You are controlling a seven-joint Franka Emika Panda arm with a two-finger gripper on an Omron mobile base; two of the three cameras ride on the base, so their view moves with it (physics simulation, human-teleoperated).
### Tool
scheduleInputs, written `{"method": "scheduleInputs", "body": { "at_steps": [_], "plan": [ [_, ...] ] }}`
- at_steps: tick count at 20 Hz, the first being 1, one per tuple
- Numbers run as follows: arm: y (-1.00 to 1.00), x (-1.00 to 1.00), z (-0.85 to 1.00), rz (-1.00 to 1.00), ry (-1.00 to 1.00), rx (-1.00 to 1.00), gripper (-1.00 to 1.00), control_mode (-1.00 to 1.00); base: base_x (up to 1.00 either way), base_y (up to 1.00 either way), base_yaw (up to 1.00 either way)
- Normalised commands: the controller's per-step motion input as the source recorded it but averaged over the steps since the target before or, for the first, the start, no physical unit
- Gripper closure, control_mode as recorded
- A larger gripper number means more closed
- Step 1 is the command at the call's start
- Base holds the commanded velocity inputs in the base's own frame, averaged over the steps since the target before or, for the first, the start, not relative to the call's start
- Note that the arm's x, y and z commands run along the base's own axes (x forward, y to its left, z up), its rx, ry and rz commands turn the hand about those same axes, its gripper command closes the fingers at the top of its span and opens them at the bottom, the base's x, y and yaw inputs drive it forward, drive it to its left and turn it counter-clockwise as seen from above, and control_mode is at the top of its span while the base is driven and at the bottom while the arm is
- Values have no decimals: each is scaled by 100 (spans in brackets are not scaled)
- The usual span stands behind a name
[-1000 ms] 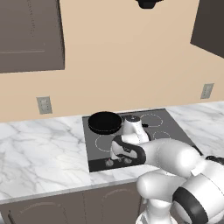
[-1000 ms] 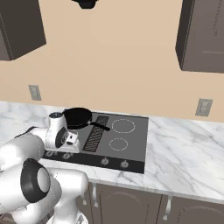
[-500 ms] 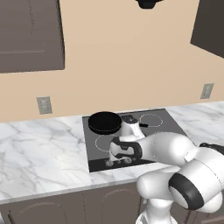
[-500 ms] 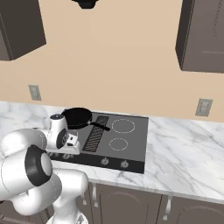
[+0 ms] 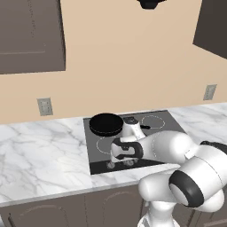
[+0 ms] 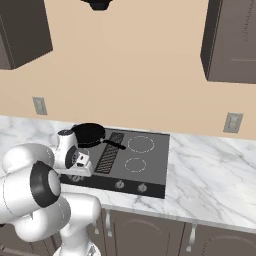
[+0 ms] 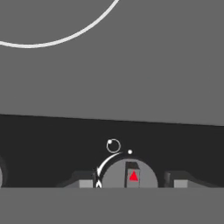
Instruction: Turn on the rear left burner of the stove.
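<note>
No words, brand names or numbers readable anywhere. Signs only, all on the stove (image 7: 131,87). Knob (image 7: 127,175) on the dark front strip: raised bar on its face carrying a small red triangle (image 7: 133,176), point up. Beside the knob on the strip: a small white ring (image 7: 113,145), a white dot (image 7: 130,152), and a white arc (image 7: 105,162) curving round the knob's left edge. Glass top: thin white burner rings (image 5: 153,121).

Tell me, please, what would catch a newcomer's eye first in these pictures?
The big white robot arm bends low over the stove, its hand down at the front knob strip. A black frying pan sits on the rear left burner. In the hand view a round knob with a red triangle sits between the open fingertips.
</note>
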Motion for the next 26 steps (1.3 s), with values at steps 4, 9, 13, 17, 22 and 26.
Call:
{"method": "scheduleInputs", "body": {
  "at_steps": [4, 9, 13, 17, 22, 26],
  "plan": [
    [-14, -6, -21, 0, 0, 6, 100, -100, 0, 0, 0],
    [-3, -11, -16, 15, 0, 3, 100, -100, 0, 0, 0],
    [0, -5, -22, 48, -3, 2, 100, -100, 0, 0, 0],
    [0, -3, -25, 56, -1, 2, 100, -100, 0, 0, 0],
    [0, 0, -29, 62, -1, 2, 100, -100, 0, 0, 0],
    [0, -3, -27, 66, 0, 2, 100, -100, 0, 0, 0]
  ]
}}
